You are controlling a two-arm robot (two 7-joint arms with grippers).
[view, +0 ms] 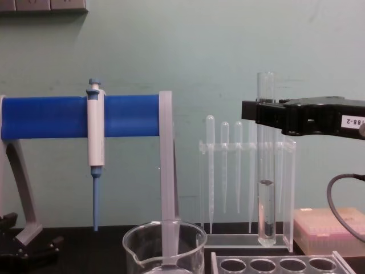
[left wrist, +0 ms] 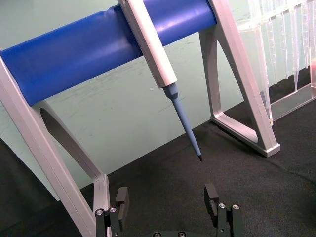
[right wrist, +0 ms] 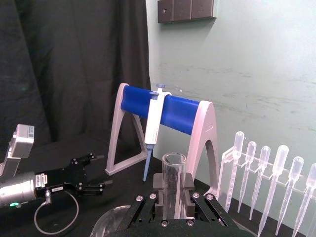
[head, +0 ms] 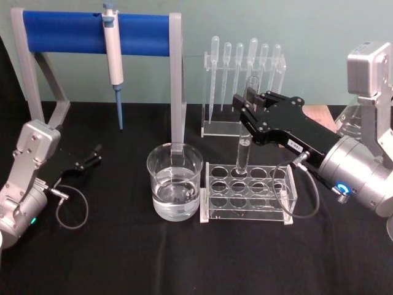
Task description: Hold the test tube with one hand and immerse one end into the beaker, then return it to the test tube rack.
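Right black gripper (head: 247, 102): fingers clamped on the long clear glass test tube (head: 244, 150), gripping its upper part with the open rim sticking out above. Tube is upright, with some clear liquid in the lower part. Its round bottom is at the back row of the clear plastic test tube rack (head: 245, 213); can't tell if it's in a hole or just over it. Wide clear glass beaker (head: 175, 184), part full of clear liquid, sits just beside the rack on the robot's left, apart from the tube. Left black gripper (head: 92, 153) is low over the black table (head: 123, 258) at far left, fingers apart.
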